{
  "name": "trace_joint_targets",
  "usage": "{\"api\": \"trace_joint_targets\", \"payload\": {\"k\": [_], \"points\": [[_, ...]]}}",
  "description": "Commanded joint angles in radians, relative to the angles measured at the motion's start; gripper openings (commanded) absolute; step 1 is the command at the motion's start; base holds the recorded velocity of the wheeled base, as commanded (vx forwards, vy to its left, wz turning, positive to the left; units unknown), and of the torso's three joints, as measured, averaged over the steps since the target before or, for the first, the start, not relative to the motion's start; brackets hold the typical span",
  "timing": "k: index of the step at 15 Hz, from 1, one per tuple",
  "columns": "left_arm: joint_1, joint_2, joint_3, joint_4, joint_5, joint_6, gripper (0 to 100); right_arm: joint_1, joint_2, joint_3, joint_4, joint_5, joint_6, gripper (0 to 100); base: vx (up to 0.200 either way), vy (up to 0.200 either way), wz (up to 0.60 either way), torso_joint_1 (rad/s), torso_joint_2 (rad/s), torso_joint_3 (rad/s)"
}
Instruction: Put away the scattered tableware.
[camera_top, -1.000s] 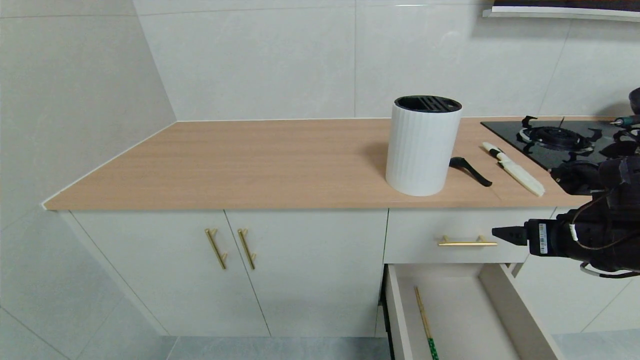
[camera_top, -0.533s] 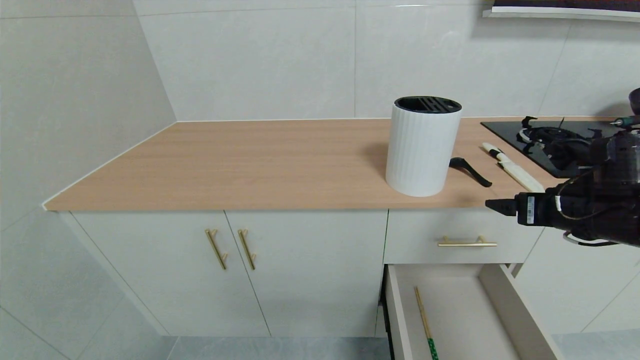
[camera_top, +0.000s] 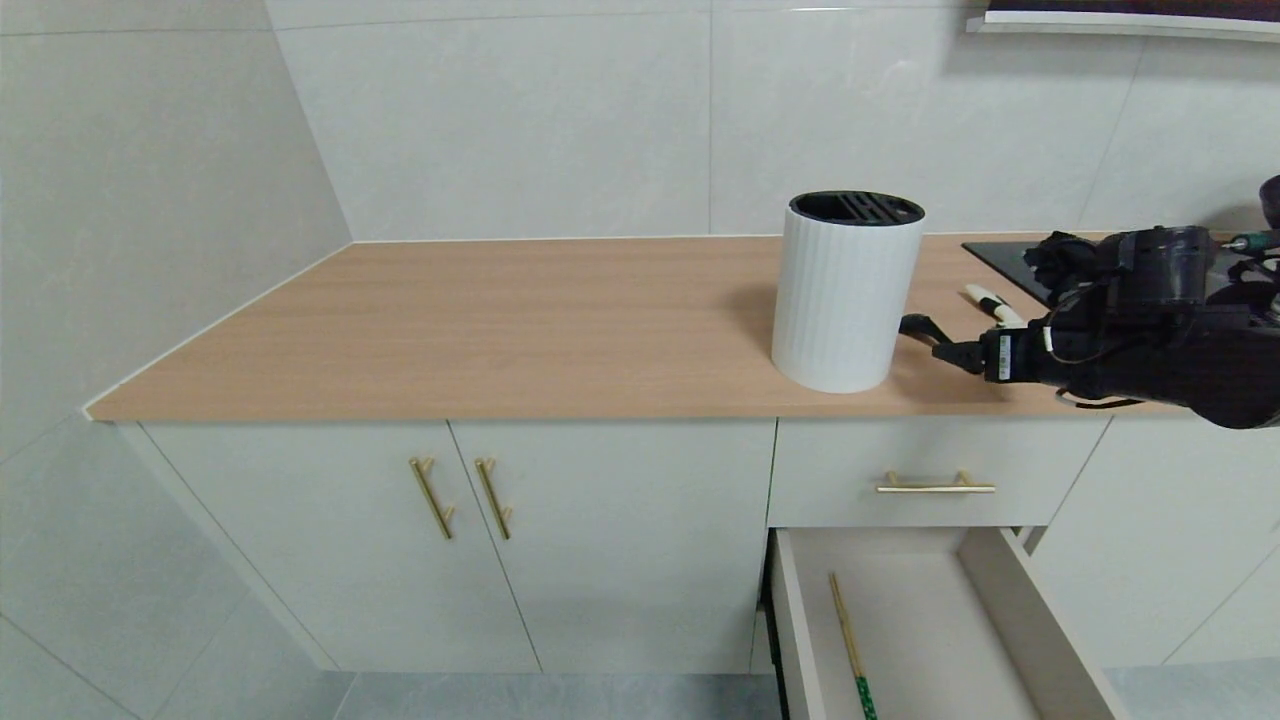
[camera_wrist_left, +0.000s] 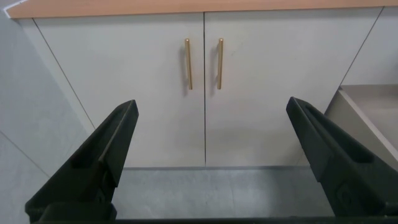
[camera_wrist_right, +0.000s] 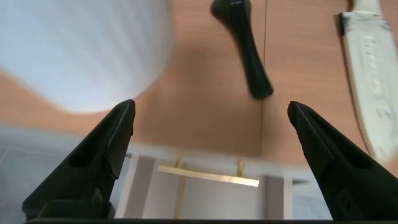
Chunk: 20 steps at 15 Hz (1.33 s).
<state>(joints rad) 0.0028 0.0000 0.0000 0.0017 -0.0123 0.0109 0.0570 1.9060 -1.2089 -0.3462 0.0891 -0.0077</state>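
From here, the right gripper (camera_top: 958, 352) hangs low over the desk (camera_top: 520, 330), just beside the white holder (camera_top: 847, 290). Its fingers (camera_wrist_right: 109, 155) are spread wide with nothing between them. Just ahead of it the black spoon (camera_wrist_right: 245, 50) lies flat on the desk near the holder's foot. The pale knife (camera_wrist_right: 367, 81) lies a little farther toward the stove (camera_top: 1000, 258). Below, the drawer (camera_top: 792, 610) stands open with chopsticks (camera_top: 850, 640) inside. The left gripper (camera_wrist_left: 211, 109) faces the cupboard doors (camera_wrist_left: 155, 93), fingers likewise wide apart.
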Motion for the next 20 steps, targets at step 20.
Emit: {"api": "trace_joint_targets", "payload": {"k": [20], "points": [[0.0, 0.0, 0.0, 0.0, 0.0, 0.0, 100, -0.077, 0.219, -0.05, -0.223, 0.1, -0.003, 100, 0.0, 0.0, 0.0, 0.0, 0.0, 0.0]]}}
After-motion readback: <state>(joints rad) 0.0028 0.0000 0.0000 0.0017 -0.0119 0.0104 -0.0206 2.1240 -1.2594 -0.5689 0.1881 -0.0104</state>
